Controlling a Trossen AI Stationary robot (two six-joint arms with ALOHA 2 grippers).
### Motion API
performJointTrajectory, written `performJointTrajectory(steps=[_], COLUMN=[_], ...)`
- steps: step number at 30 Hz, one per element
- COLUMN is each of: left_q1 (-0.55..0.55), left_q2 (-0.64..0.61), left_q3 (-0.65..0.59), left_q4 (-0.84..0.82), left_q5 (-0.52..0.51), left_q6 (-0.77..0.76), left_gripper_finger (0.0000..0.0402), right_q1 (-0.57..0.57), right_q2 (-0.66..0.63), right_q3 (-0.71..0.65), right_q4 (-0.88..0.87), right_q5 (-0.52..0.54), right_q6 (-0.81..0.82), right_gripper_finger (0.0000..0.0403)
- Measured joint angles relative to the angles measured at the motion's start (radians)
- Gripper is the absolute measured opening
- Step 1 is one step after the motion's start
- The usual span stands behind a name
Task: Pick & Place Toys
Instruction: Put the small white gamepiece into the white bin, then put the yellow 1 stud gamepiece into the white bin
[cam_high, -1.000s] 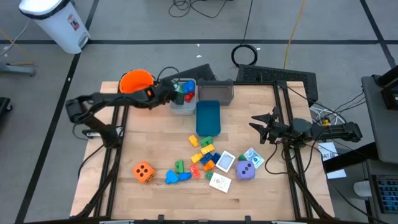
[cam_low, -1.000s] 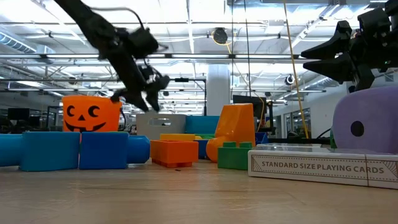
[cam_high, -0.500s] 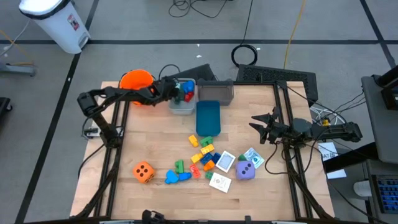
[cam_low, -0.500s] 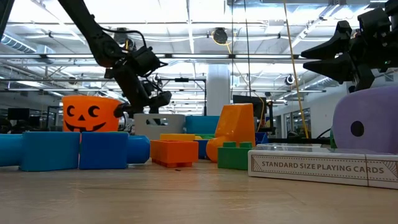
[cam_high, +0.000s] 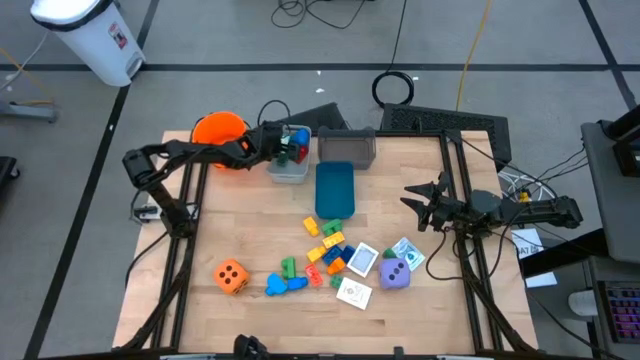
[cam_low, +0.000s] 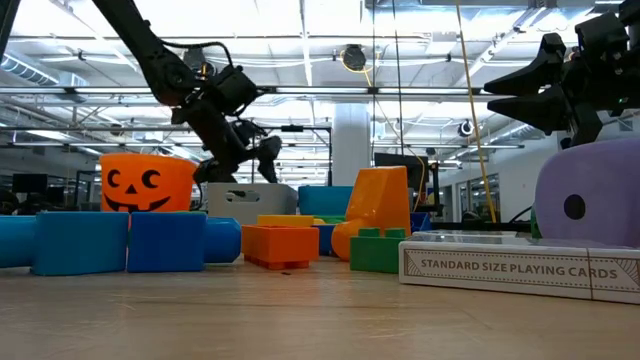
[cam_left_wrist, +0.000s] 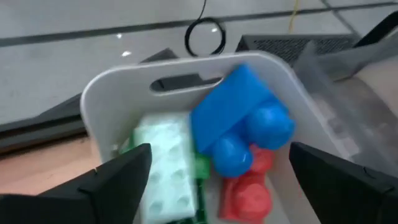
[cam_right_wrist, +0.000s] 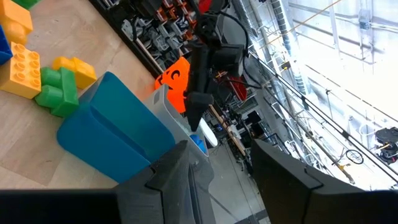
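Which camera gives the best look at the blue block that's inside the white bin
The left wrist view: the blue block is near the middle of the frame, lying in the white bin on red and green blocks. The high view shows only a small blue speck, the right wrist view a distant sliver, and the low view hides it behind the bin's wall.

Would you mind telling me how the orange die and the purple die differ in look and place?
The orange die shows dark dots and stands alone near the table's front left. The purple die shows dark dots too and sits front right, close beside the picture cards. It also looks slightly larger. Both are cubes resting on the table, untouched.
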Motion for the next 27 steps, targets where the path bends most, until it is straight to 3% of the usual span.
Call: performJointTrajectory(steps=[9, 15, 21, 27], left_q1=[-0.039, -0.124, -0.270, -0.428], left_q2=[-0.104, -0.246, -0.349, -0.318], left_q3=[0.000, 0.000, 0.000, 0.000], left_q4=[-0.012, 0.006, 0.107, 0.033], left_q5=[-0.007, 0.061, 0.116, 0.118], left_q6=[0.027, 0.005, 0.149, 0.325], left_gripper_finger=[0.0396, 0.0397, 0.0397, 0.0397], right_q1=[0.000, 0.000, 0.000, 0.000], right_q2=[0.000, 0.000, 0.000, 0.000], right_q3=[0.000, 0.000, 0.000, 0.000], right_q4=[0.000, 0.000, 0.000, 0.000], right_q5=[0.000, 0.000, 0.000, 0.000], right_q6=[0.000, 0.000, 0.000, 0.000], right_gripper_finger=[0.0169, 0.0169, 0.0169, 0.0169])
